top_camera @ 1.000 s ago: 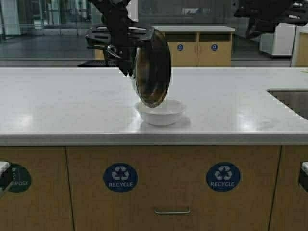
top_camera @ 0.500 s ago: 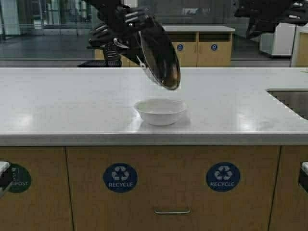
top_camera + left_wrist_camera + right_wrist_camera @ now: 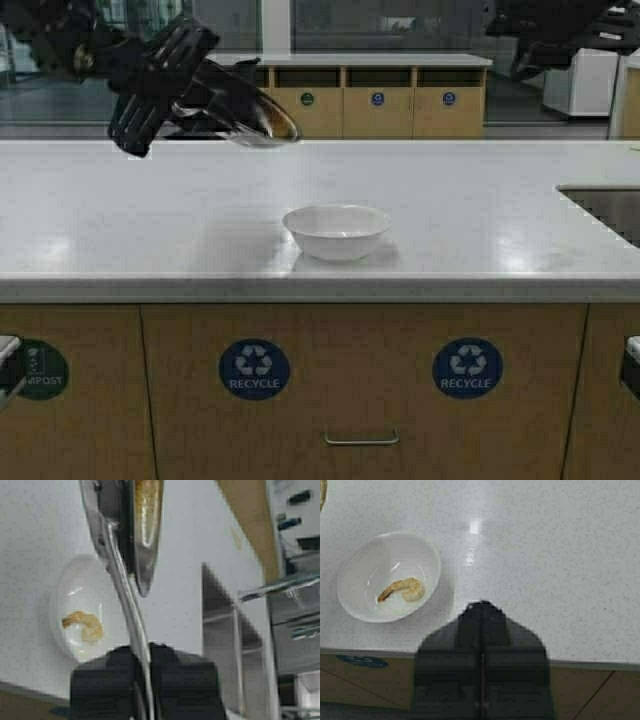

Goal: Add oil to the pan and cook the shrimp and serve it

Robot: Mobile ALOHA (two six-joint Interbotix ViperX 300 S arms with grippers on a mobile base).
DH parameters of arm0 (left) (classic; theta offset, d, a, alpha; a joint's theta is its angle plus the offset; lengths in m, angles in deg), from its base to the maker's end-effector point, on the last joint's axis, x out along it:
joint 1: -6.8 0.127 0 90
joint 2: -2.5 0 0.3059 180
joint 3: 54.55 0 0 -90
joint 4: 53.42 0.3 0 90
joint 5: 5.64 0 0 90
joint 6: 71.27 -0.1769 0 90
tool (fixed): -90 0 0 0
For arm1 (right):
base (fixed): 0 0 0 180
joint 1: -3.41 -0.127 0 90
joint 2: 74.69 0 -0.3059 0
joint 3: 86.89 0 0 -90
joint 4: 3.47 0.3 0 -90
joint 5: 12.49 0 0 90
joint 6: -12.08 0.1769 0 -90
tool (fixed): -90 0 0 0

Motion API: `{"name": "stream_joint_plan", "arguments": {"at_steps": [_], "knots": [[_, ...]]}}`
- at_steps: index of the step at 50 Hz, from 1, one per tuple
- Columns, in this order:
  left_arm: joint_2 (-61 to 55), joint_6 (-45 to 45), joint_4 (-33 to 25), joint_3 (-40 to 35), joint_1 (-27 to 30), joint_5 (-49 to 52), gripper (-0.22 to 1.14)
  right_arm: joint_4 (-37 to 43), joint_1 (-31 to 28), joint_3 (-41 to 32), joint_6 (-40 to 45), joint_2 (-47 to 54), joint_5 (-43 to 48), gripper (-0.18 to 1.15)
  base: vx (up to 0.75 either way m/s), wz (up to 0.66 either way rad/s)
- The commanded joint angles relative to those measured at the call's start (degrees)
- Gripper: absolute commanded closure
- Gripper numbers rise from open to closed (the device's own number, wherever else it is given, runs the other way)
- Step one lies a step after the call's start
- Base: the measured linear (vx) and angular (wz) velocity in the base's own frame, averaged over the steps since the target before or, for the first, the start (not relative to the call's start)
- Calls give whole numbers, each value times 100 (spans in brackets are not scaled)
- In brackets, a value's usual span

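Note:
My left gripper (image 3: 150,90) is raised at the far left above the counter, shut on the handle (image 3: 131,615) of the steel pan (image 3: 250,115). The pan hangs tilted in the air, its right end down, left of and behind the white bowl (image 3: 336,230). In the left wrist view my left gripper (image 3: 142,652) clamps the thin handle, and the pan (image 3: 146,510) shows an oily brown inside. One browned, curled shrimp (image 3: 402,590) lies in the white bowl (image 3: 355,570). My right gripper (image 3: 481,606) is shut on nothing, high over the counter's near edge. The oil is out of view.
The white counter (image 3: 120,230) runs across the whole view, with a sink (image 3: 605,212) sunk in at the right. Cabinet fronts with blue recycle labels (image 3: 254,369) stand below its near edge. My right arm (image 3: 560,30) is parked high at the upper right.
My left arm has swung the pan up and to the left, away from the bowl. The pan went from steeply tipped over the bowl to less steeply tilted. The right arm has not moved.

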Motion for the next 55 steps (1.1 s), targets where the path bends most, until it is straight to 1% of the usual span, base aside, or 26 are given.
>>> {"name": "stream_joint_plan", "arguments": {"at_steps": [1,5,11,15,22,30,55], "knots": [[-308,642,26,141,404,-1415,88,9,-9,-114,0,-35,62,89,0,0],[-756,1134,158,202,510,-2092,88,9,-9,-123,0,-26,62,89,0,0],[-1529,1679,299,185,510,-2918,88,9,-9,-114,0,-26,53,89,0,0],[-2004,1890,448,141,510,-3393,88,9,-9,-97,0,-18,62,89,0,1],[-2628,2048,492,88,510,-3981,88,9,-9,-97,0,-18,62,89,0,0],[-3015,2039,492,44,510,-4122,88,9,-9,-105,0,-9,62,89,0,0],[-3604,2074,492,-396,510,-4157,88,9,-9,-97,0,26,62,89,0,0]]}}
